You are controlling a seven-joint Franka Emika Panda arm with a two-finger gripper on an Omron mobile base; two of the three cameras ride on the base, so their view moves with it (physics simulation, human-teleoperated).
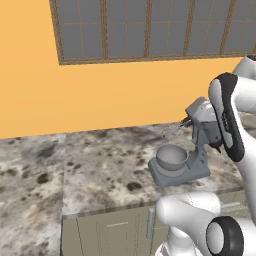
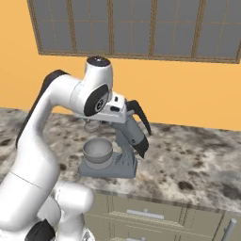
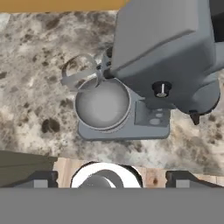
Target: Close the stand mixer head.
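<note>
You are pushing the mixer head [image 3: 162, 48] down.
It is tilting up, whisk [image 3: 81, 74] above the bowl [image 3: 103, 103]. Press straight down on top. I cannot tell how open your tool is.

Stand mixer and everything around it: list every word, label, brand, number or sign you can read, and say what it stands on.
None can be read.
Slate-grey stand mixer head: no lettering; its black knob bears only a plain pale mark.
Grey mixer base: a few small round marks, no characters.
Round silver-grey bowl, speckled stone counter, orange wall, window: unmarked.
</note>
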